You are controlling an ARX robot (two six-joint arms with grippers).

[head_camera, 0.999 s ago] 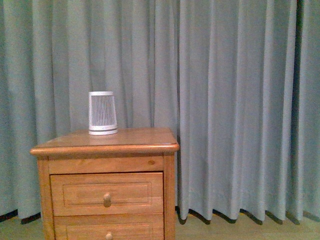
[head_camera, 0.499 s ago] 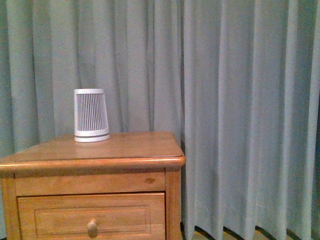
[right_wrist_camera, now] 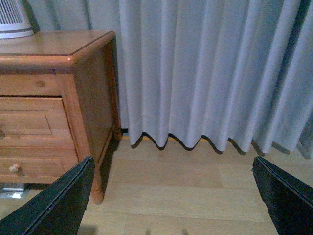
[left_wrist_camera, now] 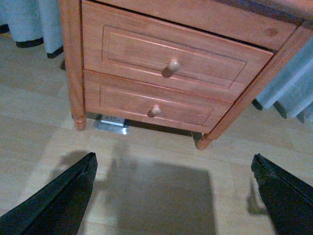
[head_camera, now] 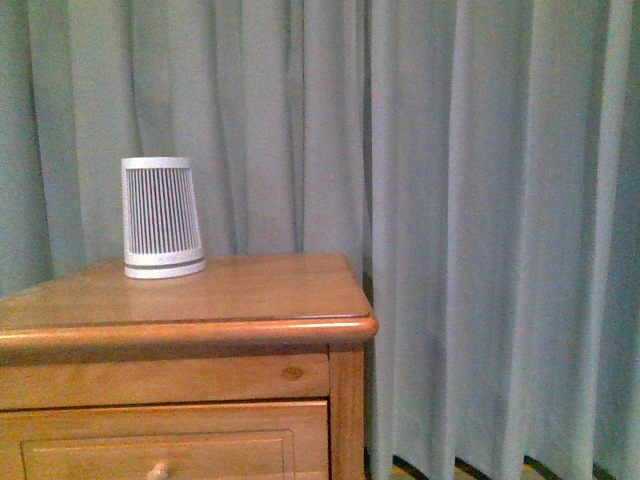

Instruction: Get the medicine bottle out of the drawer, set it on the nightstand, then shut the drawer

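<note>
Pose, left gripper (left_wrist_camera: 173,157): held low before the nightstand (left_wrist_camera: 71,58), aimed at the shut drawer (left_wrist_camera: 137,49), clear of its knob (left_wrist_camera: 173,65).
Fingers (left_wrist_camera: 61,198), left: spread wide, gripped nothing.
Pose, right gripper (right_wrist_camera: 172,160): hung above the floor (right_wrist_camera: 195,188) beside the nightstand, facing the curtain (right_wrist_camera: 205,73).
Fingers (right_wrist_camera: 286,196), right: spread wide, gripped nothing.
Medicine bottle: hidden from every view; drawer front sat flush.

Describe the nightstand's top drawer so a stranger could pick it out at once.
Find the orange-brown wooden nightstand in front of the pale curtain. Its front carries two shut, knobbed drawers stacked one above the other. The drawer wanted is the upper one, directly beneath the top, not the lower drawer nearer the floor.
</note>
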